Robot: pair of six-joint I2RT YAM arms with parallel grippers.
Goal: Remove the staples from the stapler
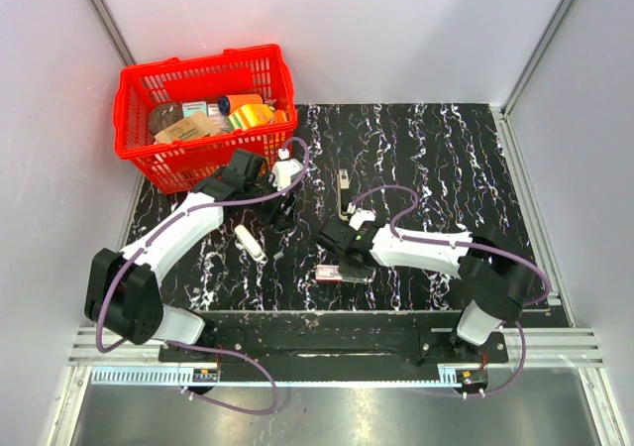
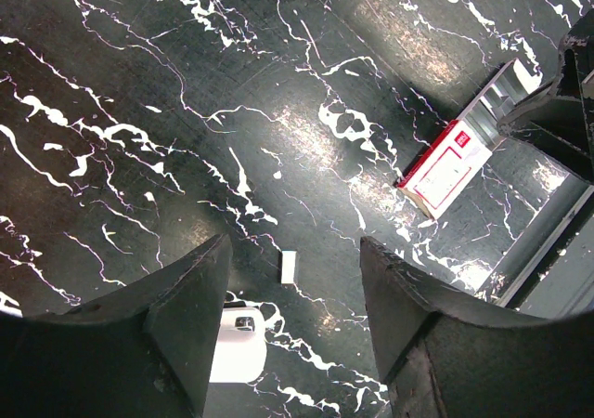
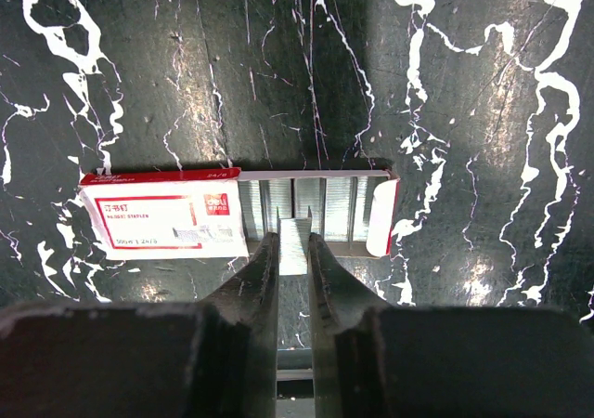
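My right gripper (image 3: 292,235) is clamped on a short strip (image 3: 293,253) of staples, its fingers nearly together. It sits right at the near edge of the box (image 3: 162,215), whose tray (image 3: 320,204) is slid out and already packed with staples. The stapler (image 1: 344,193) lies on the tabletop (image 1: 446,159) left of the box, close to my left gripper. My left gripper (image 2: 295,246) hangs with its fingers wide apart over bare tabletop, holding nothing.

The risks I see:

- **Strip:** It is thin and glued together, so too hard a squeeze or a twist could snap it and scatter pieces.
- **Tray:** It looks full, so the strip may land on top and slide off the lip when I let go.
- **Box:** It is light card and nothing pins it. If my fingers drag on the rim, I expect it to skid or the tray to close.
- **Stapler:** I cannot tell from here whether any staples remain in it, so calling the job done could be premature.
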